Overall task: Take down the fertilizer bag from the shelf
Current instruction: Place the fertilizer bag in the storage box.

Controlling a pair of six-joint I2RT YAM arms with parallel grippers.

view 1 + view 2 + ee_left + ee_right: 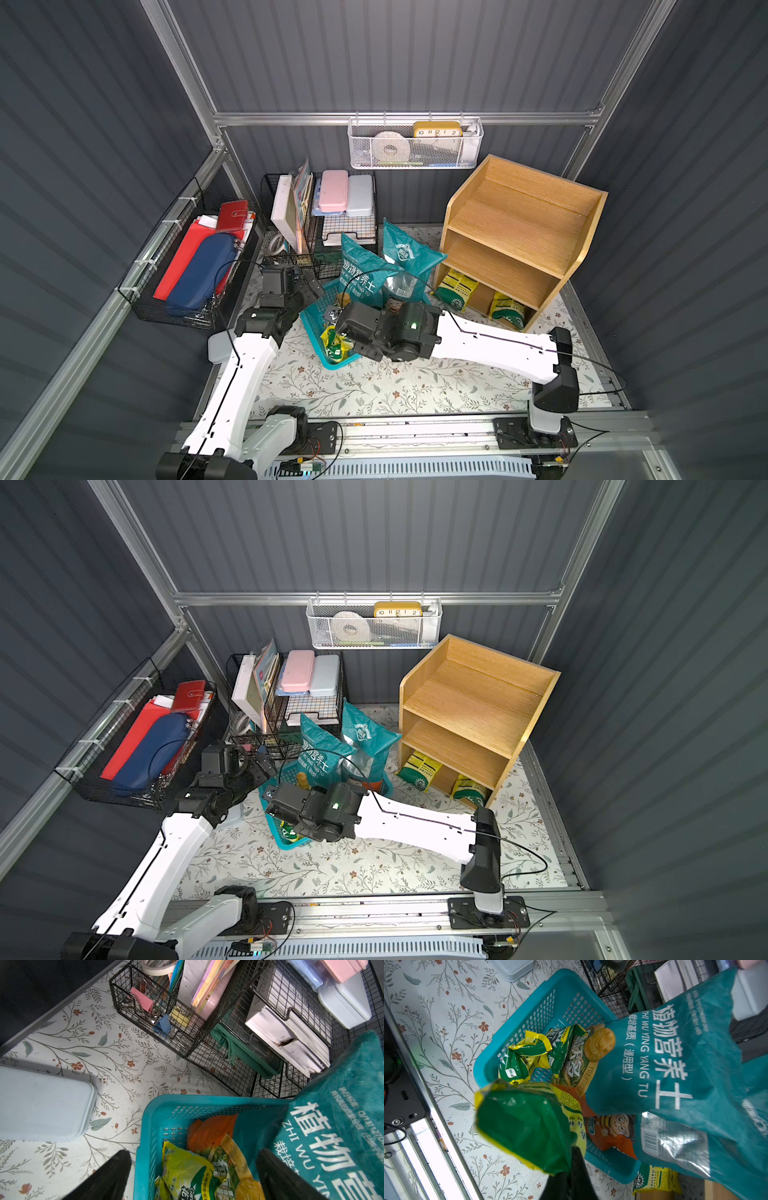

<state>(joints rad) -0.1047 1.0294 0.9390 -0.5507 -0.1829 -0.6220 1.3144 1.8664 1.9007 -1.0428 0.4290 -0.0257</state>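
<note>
Right gripper (572,1157) clamps a green-and-yellow plastic fertilizer bag (525,1124) above the teal perforated plastic basket (517,1020).
My left gripper (193,1153) hangs over its left rim, jaws spread.

glossy plastic fertilizer bag (525,1126), matt light-wood shelf (519,224), perforated plastic basket (533,1007)

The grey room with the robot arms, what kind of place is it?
Most likely a pretend garden shed or storage corner. Clues: ribbed grey walls, a light-wood shelf with yellow-green fertilizer bags in its bottom tier, and teal potting-soil bags propped in a blue basket.
</note>
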